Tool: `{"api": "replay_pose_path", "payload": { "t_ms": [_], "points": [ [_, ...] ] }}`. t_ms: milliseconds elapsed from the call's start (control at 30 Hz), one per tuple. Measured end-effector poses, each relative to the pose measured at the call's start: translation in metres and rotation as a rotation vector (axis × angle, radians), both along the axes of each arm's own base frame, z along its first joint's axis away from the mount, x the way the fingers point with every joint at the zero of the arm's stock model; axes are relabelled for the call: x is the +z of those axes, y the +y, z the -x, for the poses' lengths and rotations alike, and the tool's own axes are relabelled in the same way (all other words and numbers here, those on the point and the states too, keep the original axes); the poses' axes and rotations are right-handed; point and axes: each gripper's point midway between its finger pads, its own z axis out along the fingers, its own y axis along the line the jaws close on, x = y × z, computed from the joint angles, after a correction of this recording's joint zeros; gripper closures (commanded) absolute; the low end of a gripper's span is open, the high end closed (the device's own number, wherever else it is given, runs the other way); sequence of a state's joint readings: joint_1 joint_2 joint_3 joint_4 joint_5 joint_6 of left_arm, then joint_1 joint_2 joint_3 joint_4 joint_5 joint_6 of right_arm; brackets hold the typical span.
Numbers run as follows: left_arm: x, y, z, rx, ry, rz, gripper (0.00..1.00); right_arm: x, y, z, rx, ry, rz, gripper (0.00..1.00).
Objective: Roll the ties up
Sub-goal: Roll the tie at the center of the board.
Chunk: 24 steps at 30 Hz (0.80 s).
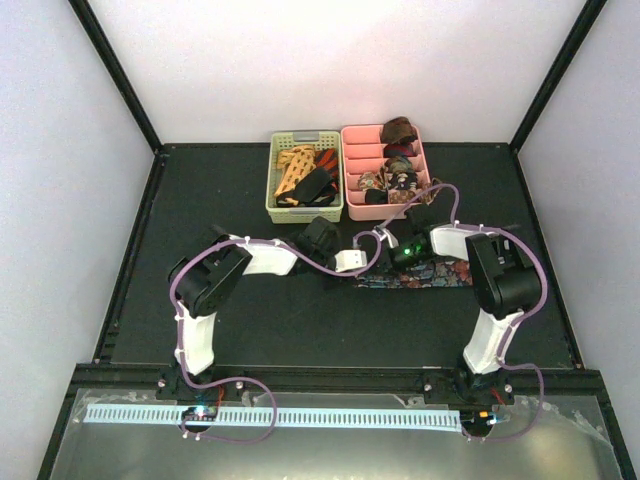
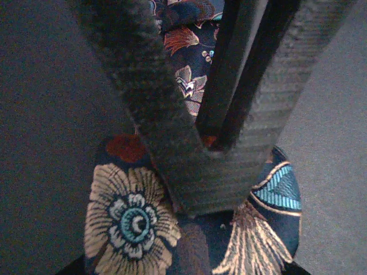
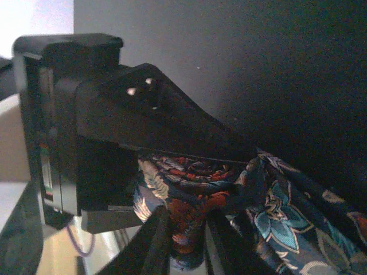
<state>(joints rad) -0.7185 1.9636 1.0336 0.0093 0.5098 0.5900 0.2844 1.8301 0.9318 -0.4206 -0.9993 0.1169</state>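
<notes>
A dark navy floral tie [image 1: 430,276] lies flat on the black table, to the right of centre. In the left wrist view its big flower pattern [image 2: 129,220] fills the lower half. My left gripper [image 1: 375,267] is shut, and its fingertips [image 2: 209,192] meet and press on the tie. My right gripper [image 1: 398,262] is shut on a rolled end of the same tie [image 3: 192,229], which sits between its two fingers [image 3: 152,246]. The black body of the left gripper [image 3: 103,132] is right above that roll. The two grippers almost touch.
A pale green slatted basket [image 1: 276,203] at the back holds an orange lattice tie [image 1: 295,168], a red one [image 1: 326,158] and a black one [image 1: 312,186]. A pink divided tray [image 1: 349,168] beside it holds several coiled ties, with a brown one [image 1: 398,130] on top.
</notes>
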Motion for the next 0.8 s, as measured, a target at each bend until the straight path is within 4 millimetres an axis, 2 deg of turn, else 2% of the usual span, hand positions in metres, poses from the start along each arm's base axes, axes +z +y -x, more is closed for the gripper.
{"api": "replay_pose_path", "payload": {
  "t_ms": [33, 133, 267, 367, 500, 800],
  "points": [
    [0.0, 0.0, 0.0, 0.001, 0.002, -0.001, 0.66, -0.001, 0.0, 0.0, -0.005, 0.01, 0.003, 0.98],
    [-0.001, 0.002, -0.001, 0.007, 0.007, -0.003, 0.58, 0.0, 0.0, -0.001, 0.003, -0.002, 0.002, 0.98],
    [-0.001, 0.003, -0.002, 0.02, 0.015, -0.004, 0.33, -0.005, -0.002, -0.001, 0.014, -0.005, 0.025, 0.98],
    [-0.001, 0.007, -0.002, 0.034, 0.05, 0.019, 0.22, -0.009, -0.006, 0.001, 0.019, 0.002, 0.042, 0.98],
    [0.002, 0.012, 0.003, 0.05, 0.075, 0.065, 0.15, -0.018, -0.015, 0.001, 0.015, 0.022, 0.07, 0.98],
    [0.01, 0.019, 0.016, 0.092, 0.047, 0.217, 0.1, -0.031, -0.029, 0.001, 0.019, 0.019, 0.168, 0.98]
  ]
}}
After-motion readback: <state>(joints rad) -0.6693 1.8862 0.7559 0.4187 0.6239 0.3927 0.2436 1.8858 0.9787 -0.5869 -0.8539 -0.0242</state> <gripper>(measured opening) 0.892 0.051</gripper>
